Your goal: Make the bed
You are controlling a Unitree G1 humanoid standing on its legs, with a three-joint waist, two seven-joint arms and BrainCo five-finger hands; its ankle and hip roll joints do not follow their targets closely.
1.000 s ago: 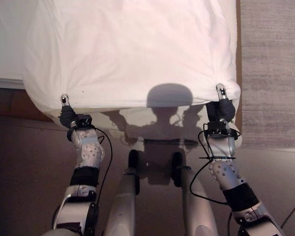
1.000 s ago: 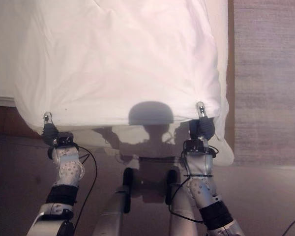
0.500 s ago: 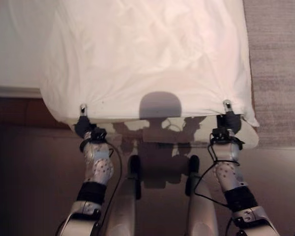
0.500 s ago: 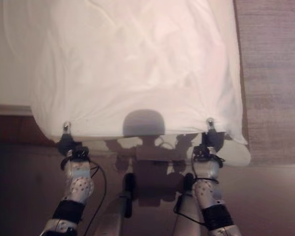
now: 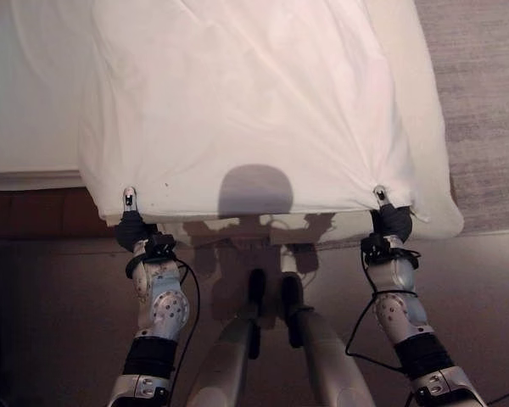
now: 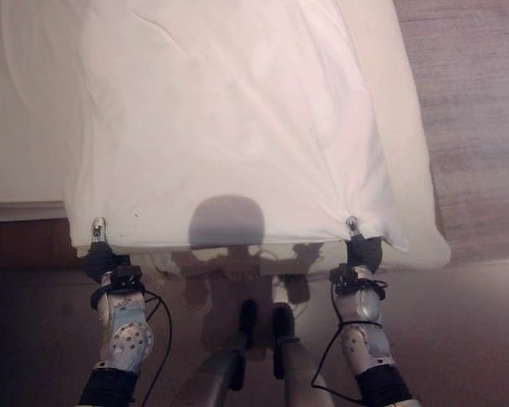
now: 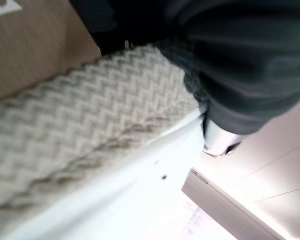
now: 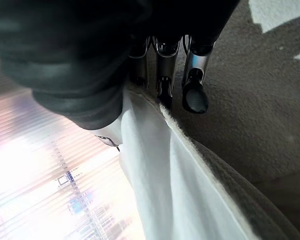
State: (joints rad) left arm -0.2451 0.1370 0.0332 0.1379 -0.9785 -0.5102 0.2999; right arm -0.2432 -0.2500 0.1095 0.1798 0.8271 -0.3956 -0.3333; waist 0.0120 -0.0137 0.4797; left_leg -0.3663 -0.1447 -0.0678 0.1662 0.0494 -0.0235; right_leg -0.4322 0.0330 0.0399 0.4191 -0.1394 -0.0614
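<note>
— Holding anything, those hands?
— Both. The left hand (image 5: 132,222) pinches the near left corner of the white sheet (image 5: 254,110); the right hand (image 5: 388,216) grips the near right corner, fingers (image 8: 194,85) curled under the hem.
— Where does the sheet lie?
— Spread over the bed (image 5: 25,102), its near edge lifted between the hands above the floor (image 5: 59,322). A grey rug (image 5: 483,102) lies to the right.

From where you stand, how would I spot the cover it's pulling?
Look at the bed. Across it lies a white sheet, its near corners pinched by the left hand and right hand. Unlike the flat sheet beside it, it is lightly wrinkled.
</note>
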